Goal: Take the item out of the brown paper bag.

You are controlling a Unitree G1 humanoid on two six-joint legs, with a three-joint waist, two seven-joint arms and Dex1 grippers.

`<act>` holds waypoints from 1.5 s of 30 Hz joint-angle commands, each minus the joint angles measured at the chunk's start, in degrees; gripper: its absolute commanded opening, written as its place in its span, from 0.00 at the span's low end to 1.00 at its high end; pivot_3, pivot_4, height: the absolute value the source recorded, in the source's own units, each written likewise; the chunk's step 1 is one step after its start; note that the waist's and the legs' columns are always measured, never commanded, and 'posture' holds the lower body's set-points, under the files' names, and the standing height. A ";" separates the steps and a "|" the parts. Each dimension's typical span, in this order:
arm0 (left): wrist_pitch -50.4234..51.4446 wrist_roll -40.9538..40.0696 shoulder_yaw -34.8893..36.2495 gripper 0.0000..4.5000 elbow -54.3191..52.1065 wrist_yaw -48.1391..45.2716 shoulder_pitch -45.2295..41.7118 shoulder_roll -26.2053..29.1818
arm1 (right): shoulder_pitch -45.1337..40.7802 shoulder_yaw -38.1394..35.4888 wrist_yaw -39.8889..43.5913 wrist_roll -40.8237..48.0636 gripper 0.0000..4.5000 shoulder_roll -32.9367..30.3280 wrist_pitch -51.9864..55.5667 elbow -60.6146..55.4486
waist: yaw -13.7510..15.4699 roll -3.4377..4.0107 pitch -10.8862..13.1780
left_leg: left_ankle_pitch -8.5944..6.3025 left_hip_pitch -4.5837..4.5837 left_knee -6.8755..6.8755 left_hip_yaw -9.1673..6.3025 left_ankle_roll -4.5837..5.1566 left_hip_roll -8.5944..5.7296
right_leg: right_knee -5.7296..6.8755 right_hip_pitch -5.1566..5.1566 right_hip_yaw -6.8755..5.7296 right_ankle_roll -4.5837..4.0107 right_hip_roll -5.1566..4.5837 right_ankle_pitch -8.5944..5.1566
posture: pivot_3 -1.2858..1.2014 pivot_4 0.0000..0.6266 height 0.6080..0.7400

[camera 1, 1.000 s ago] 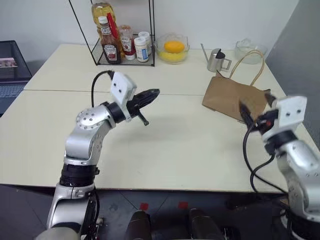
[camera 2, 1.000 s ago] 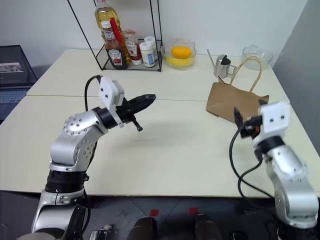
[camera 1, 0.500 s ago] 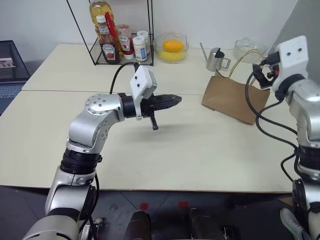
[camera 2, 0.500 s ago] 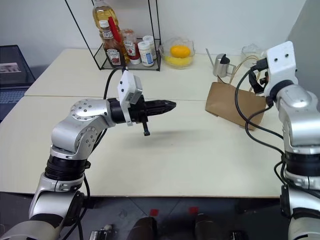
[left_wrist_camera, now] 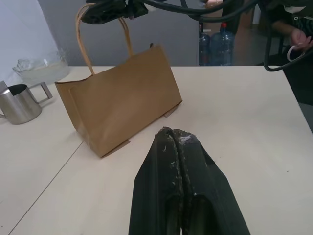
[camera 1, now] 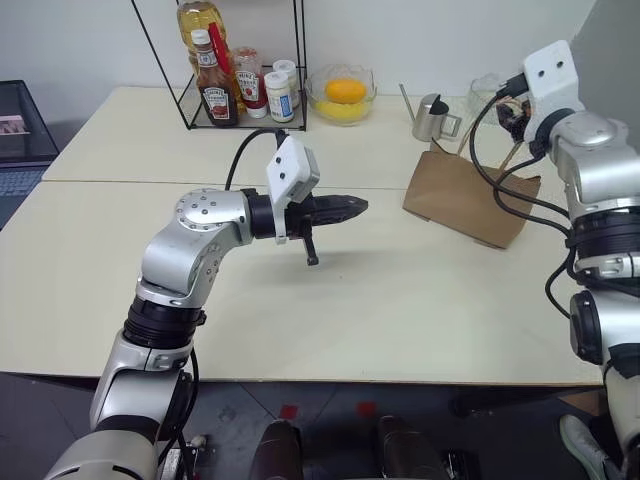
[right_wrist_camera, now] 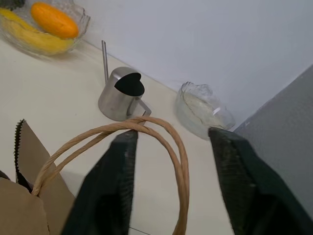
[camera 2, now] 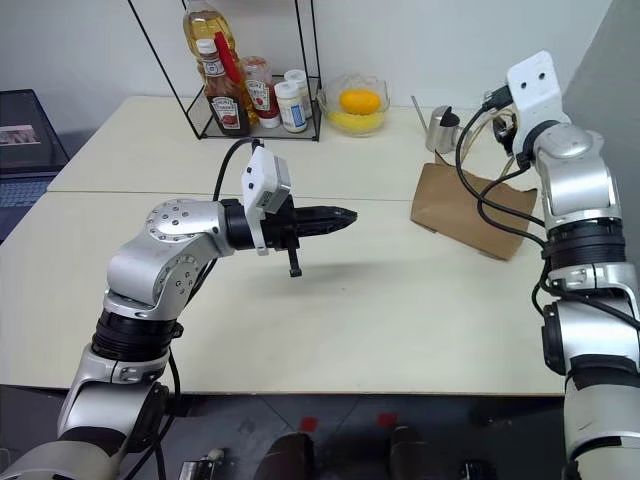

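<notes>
left gripper (camera 1: 358,205) fingers pressed together mid-table, aimed at brown paper bag (camera 1: 462,196) tilted on the table, item not visible, right gripper (right_wrist_camera: 172,147) fingers spread around the looped handles (right_wrist_camera: 146,129), steel pitcher (camera 1: 432,119) beyond, glass bowl (right_wrist_camera: 201,108), fruit bowl (camera 1: 344,94), ketchup bottles (camera 1: 218,90) on wire rack, labels unreadable

Background stuff: upper left of the head view has a black wire rack (camera 1: 243,110) on the cream table (camera 1: 400,300), holding a big yellow oil bottle (camera 1: 200,18), a ketchup bottle (camera 1: 216,88) with a white cap, and a couple of small white-capped jars (camera 1: 279,96). Just right of it is a glass bowl (camera 1: 343,97) with an elongated orange fruit and something yellow inside. Further right there's a little steel pitcher (camera 1: 431,119), and an empty-looking glass bowl (right_wrist_camera: 203,108) near the far right edge.
</notes>
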 commanded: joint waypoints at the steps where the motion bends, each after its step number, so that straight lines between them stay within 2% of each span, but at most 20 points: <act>1: -1.31 0.15 0.85 0.00 -1.80 -0.37 0.43 1.04 | -2.78 -0.84 0.51 -0.83 0.23 -0.33 -1.37 0.02 | -0.04 0.01 0.01 | 0.02 0.00 0.00 0.00 -0.03 0.00 | 0.00 0.00 0.00 0.00 0.00 0.00 | 0.52 0.24 1.00; 4: -1.97 0.69 0.87 0.00 -1.29 -0.66 0.99 1.94 | -3.41 -0.80 1.29 -1.13 0.01 -0.39 -1.35 0.38 | -0.07 0.02 0.01 | 0.02 0.00 0.00 0.00 -0.04 0.00 | 0.00 0.00 0.00 0.00 0.00 0.00 | 0.52 0.24 1.00; 14: -1.23 0.90 2.75 0.00 -0.32 -0.50 3.89 5.87 | -3.39 1.13 7.54 -1.85 0.01 -0.65 -2.83 -4.84 | -0.47 0.18 0.11 | 0.01 0.00 -0.02 0.00 -0.03 0.00 | 0.01 -0.02 0.00 0.00 0.00 0.00 | 0.52 0.24 1.00; 25: 3.83 -2.37 8.09 0.00 0.43 -2.54 10.75 12.69 | -9.01 3.90 12.76 -3.46 0.01 1.92 -13.73 -4.39 | -0.94 0.40 0.28 | -0.07 -0.02 -0.05 0.00 0.13 0.01 | 0.04 -0.11 -0.01 -0.02 0.00 -0.01 | 0.52 0.24 1.00; 32: 6.28 -4.26 11.20 0.00 0.65 -5.25 18.46 17.86 | -13.27 5.28 13.37 -3.67 0.01 7.53 -21.04 1.23 | -1.85 0.42 0.29 | -0.07 -0.03 -0.09 -0.02 0.13 0.03 | 0.12 -0.14 -0.07 -0.08 -0.01 -0.05 | 0.52 0.24 1.00; 45: 11.88 -8.09 13.16 0.00 -6.73 -5.57 24.34 21.06 | -17.23 7.62 14.24 -4.70 0.01 18.54 -30.93 8.31 | -2.25 0.44 0.31 | -0.07 -0.04 -0.07 -0.08 0.12 0.02 | 0.32 -0.16 -0.17 -0.13 -0.04 -0.07 | 0.52 0.24 1.00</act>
